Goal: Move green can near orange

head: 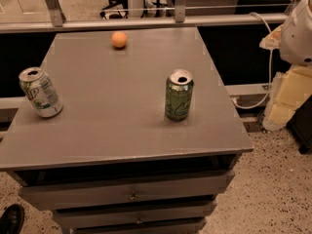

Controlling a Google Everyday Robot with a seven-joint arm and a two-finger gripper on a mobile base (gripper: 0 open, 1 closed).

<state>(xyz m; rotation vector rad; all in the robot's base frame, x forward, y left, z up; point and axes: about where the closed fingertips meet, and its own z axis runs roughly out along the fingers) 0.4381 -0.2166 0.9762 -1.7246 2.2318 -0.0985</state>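
The green can (pixel 179 95) stands upright on the grey table (pixel 122 130), right of centre, its silver top open. The orange (pixel 119 39) lies near the table's far edge, well apart from the can, behind it and to its left. My gripper is in view, open; its white rounded wrist shows at the upper right edge, off to the right of the table.
A white-and-green can (pixel 40 92) stands tilted near the table's left edge. Drawers (pixel 131 195) run below the tabletop. A glass railing (pixel 146 18) is behind the table. My gripper's pale fingers and a cable are at the right. A black shoe (pixel 10 219) is at the bottom left.
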